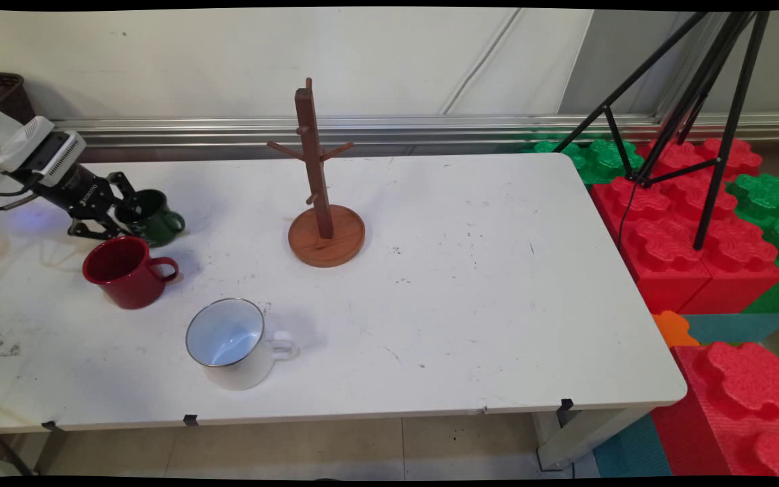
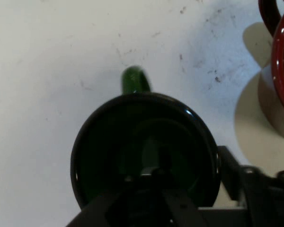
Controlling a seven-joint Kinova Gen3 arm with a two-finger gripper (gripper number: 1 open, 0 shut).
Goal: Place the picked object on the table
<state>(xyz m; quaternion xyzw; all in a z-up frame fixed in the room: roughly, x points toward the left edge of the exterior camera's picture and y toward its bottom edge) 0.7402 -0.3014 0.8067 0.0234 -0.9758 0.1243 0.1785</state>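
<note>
My gripper (image 1: 126, 215) is at the table's left side, shut on the rim of a dark green mug (image 1: 159, 220). The mug stands upright on the table, and its handle points away to the right. In the hand view the green mug (image 2: 132, 137) fills the lower middle, mouth toward the camera, with its handle (image 2: 134, 80) sticking up. One finger of the gripper (image 2: 191, 165) reaches inside the mug and the other sits outside its wall on the right. A red mug (image 1: 126, 270) stands just in front of the hand, and its rim (image 2: 281, 71) shows at the hand view's right edge.
A white enamel mug (image 1: 230, 341) stands nearer the table's front edge. A wooden mug tree (image 1: 322, 203) with pegs on a round base stands mid-table. Off the table's right edge are red and green foam blocks (image 1: 687, 237) and a black tripod (image 1: 707, 122).
</note>
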